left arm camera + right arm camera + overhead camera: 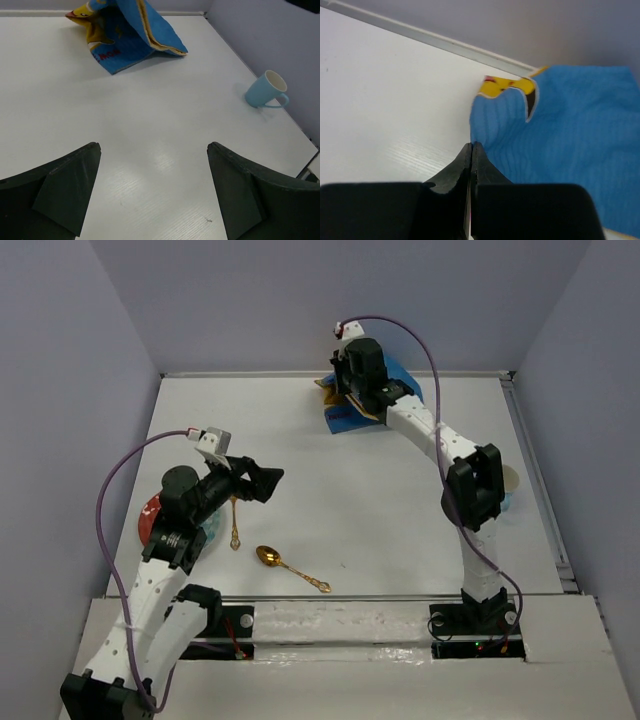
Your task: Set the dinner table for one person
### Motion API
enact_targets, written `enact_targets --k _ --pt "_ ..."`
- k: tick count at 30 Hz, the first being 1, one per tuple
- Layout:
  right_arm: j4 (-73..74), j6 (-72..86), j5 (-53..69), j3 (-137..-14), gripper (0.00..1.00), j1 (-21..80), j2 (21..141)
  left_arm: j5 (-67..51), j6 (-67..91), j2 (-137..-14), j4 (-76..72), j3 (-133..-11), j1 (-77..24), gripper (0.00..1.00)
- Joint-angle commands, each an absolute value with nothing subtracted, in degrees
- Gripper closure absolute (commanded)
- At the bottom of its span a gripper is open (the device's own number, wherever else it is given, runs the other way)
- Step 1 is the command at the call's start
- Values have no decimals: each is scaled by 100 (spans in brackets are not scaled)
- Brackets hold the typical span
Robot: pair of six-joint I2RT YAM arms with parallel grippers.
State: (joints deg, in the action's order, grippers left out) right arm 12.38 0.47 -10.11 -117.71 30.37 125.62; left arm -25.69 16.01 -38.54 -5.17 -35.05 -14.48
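Observation:
The dinner table point(380, 510) is a large white top. At its far edge lies a blue placemat with a yellow print point(342, 418), bunched and tented upward point(125, 35). My right gripper point(471, 145) is shut on the left edge of that placemat point(560, 150); in the top view its tips point(350, 392) sit over the cloth. My left gripper point(265, 483) hovers open above bare table point(150, 115), nothing between its fingers point(75, 185). A gold spoon point(268, 556) and a second gold utensil point(234, 522) lie near the left arm.
A red plate point(148, 517) shows partly under the left arm, with something pale blue point(212, 530) beside it. A light blue mug point(265, 89) stands at the right side, half hidden behind the right arm point(508, 485). Grey walls enclose the table.

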Motion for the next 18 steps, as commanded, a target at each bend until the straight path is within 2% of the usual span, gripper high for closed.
enact_targets --k 1,6,11,15,18 --pt "1090 256 -1317 -10954 100 2777 11727 -2006 1862 -4164 -335 -3849 -1328 1" --pt "1081 351 -1205 -10066 100 2620 11145 -2047 2590 -4789 -439 -3832 -1310 1" --pt "1037 448 -915 -9668 100 2479 10916 -2435 3470 -5694 -1466 -3481 -1528 1" --pt "1020 492 -730 -9642 100 2479 10837 -1199 3665 -6790 -2038 -3647 -2571 1" --pt "1011 527 -694 -9624 100 2479 10793 -774 3954 -7416 -2390 -4007 -2883 1"
